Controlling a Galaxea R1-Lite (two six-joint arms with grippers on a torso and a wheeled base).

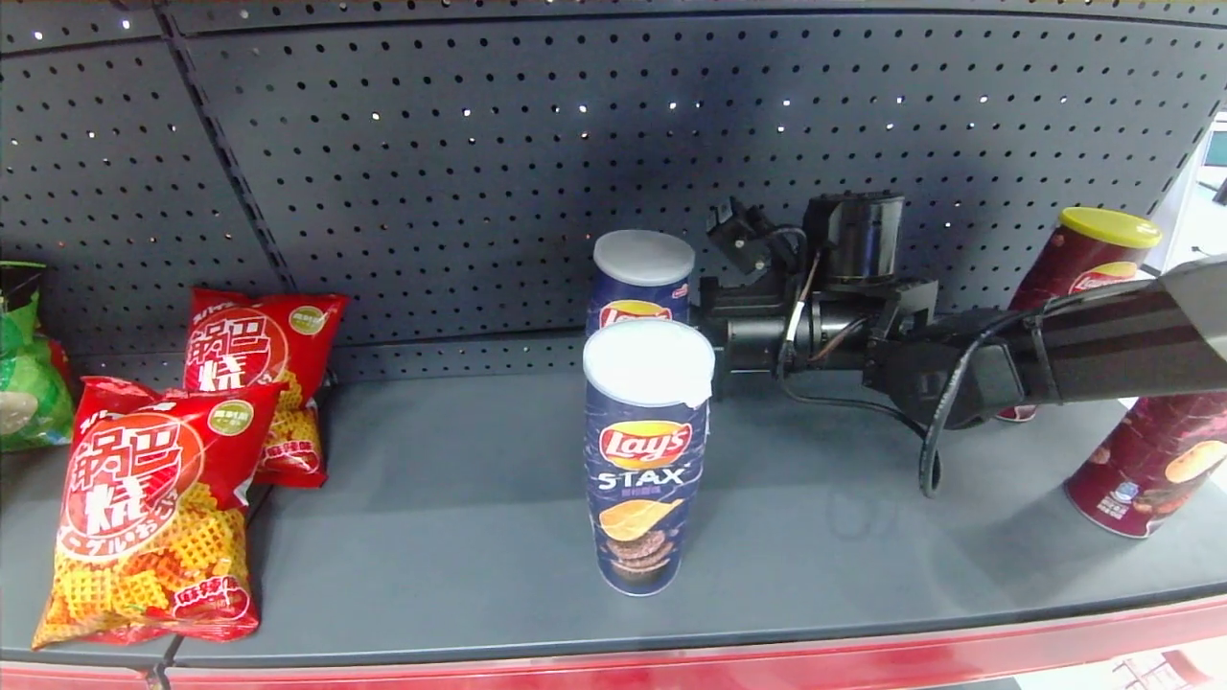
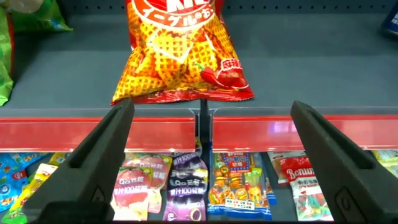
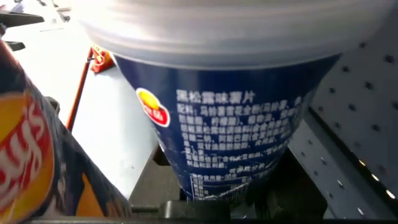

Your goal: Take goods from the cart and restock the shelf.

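Well back on the grey metal shelf (image 1: 451, 498) stands a blue cardboard chip can with white lid (image 1: 640, 280), upright. The right gripper (image 1: 719, 337) is beside it; it grips the can. Left wrist view adds the left gripper (image 2: 211, 106), spread wide and empty, facing a red plastic snack bag (image 2: 183, 53).

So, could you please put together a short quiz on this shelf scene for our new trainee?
1. True or false: the left hand is open.
2. The right hand is at the rear blue can, which stands behind: A) a bottle B) another blue can C) a box.
3. Fill in: the farther dark red can has a ___ lid.
Key: 1 true; 2 B; 3 yellow.
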